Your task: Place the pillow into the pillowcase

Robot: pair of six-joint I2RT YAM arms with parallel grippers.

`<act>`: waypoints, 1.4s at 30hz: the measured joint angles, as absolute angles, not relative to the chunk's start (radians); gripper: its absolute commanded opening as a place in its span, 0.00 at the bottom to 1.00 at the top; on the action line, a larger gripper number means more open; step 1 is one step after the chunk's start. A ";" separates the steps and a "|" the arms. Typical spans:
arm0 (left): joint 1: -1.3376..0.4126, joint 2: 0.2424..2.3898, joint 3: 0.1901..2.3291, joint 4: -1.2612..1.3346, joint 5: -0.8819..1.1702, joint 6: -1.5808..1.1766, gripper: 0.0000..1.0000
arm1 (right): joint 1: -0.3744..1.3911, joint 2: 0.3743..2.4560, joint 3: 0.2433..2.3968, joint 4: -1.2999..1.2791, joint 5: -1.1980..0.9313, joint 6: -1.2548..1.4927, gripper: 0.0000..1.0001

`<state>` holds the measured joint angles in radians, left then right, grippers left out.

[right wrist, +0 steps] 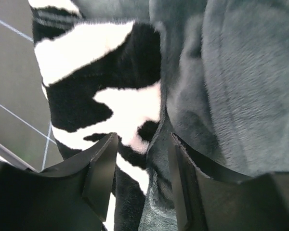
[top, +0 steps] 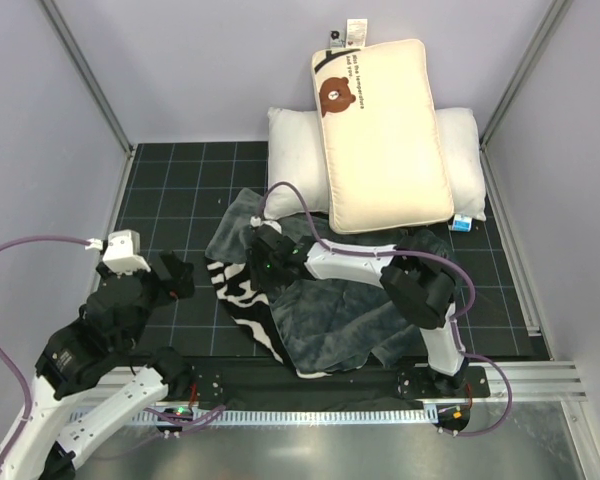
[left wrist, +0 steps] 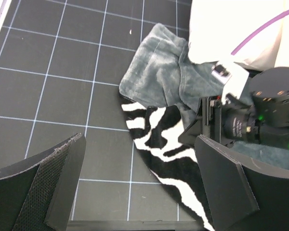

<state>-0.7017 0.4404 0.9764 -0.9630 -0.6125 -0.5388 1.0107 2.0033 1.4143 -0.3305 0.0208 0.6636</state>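
Our right gripper (right wrist: 143,138) straddles a pillowcase (top: 330,310) fold; whether it pinches, we cannot tell. Our left gripper (left wrist: 140,142) hangs spread wide. Beyond, the pillow (top: 385,140) lies across a white pillow (top: 295,150).

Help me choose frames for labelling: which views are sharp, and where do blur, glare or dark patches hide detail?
Top external: even light, sharp, the pillow print distinct, mild glare on the metal sill. Left wrist: the pillowcase and grid mat crisp, the left claw soft at its near edges. Right wrist: too close, plush pile soft, the right claw nearly black, featureless.
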 measured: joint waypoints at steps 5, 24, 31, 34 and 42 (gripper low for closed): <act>-0.701 0.419 0.976 -0.963 -0.609 -0.537 1.00 | 1.054 2.017 1.423 -0.357 0.007 0.666 0.06; -0.709 0.537 0.991 -0.992 -0.574 -0.535 1.00 | 1.316 1.925 1.433 -0.214 -0.300 0.580 0.72; -0.737 0.655 0.986 -0.731 -0.397 -0.597 1.00 | 1.230 1.653 1.257 -0.399 -0.104 0.541 0.78; -0.749 0.756 0.996 -0.578 -0.321 -0.654 1.00 | 1.147 1.528 1.194 -0.502 0.026 0.501 0.96; -0.698 0.805 0.817 -0.614 -0.437 -0.731 0.97 | 0.660 1.116 1.042 -0.511 0.336 0.643 1.00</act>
<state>-0.6979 0.8047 0.8165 -0.6136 -0.4374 -0.7315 0.6598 1.1160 1.0424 -0.5114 0.3359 0.6426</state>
